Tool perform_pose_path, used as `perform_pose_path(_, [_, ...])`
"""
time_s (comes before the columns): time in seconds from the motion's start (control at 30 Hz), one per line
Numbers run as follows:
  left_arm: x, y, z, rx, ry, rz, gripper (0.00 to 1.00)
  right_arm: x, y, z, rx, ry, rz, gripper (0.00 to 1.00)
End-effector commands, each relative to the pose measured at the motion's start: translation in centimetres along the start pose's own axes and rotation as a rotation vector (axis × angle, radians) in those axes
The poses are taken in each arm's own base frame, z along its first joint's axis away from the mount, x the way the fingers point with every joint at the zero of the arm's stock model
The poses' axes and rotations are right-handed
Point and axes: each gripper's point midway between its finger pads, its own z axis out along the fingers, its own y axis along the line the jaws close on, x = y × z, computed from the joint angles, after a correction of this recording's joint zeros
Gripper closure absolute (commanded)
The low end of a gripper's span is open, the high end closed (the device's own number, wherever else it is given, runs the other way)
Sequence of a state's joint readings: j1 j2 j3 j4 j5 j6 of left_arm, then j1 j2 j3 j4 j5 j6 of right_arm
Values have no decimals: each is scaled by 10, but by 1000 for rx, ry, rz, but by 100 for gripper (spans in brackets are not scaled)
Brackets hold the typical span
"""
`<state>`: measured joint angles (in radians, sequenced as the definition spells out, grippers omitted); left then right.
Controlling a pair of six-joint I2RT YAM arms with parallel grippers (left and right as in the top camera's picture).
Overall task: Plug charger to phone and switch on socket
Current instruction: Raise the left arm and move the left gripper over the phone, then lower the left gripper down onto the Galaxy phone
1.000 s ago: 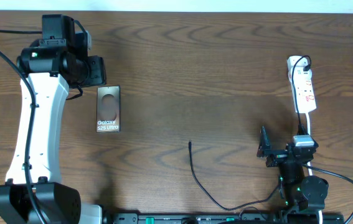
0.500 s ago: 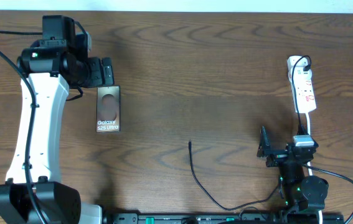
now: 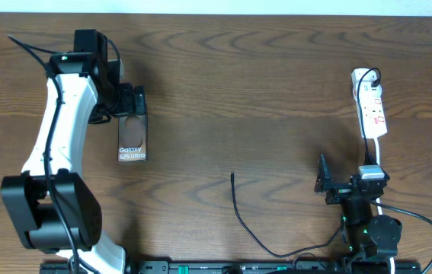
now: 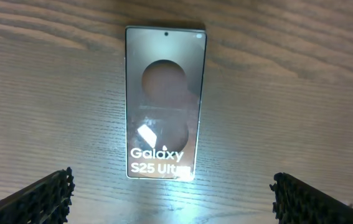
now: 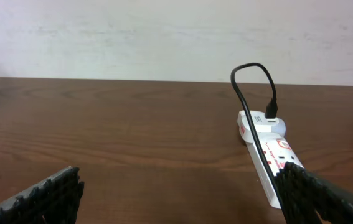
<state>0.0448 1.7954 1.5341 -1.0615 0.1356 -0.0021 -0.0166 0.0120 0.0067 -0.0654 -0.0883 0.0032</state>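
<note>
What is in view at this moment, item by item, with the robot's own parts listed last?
table: one, dark brown wood, fills the overhead view.
phone: one, dark with a brownish screen and white lettering, flat on the table's left side.
charger cable: one, thin and black, loose end near the middle, running towards the near edge.
power strip: one, white with red marks, far right side, with a black lead plugged into its far end.
left arm: one, white and black, its jaws open over the phone's far end.
right arm: one, black, near right edge, its jaws open and holding nothing.
</note>
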Motion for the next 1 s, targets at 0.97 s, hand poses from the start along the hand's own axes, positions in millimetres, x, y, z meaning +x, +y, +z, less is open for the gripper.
perform_pose_path(0.97, [15,14,55,-93,6,1,0,1,-1,0,8,1,-12,1])
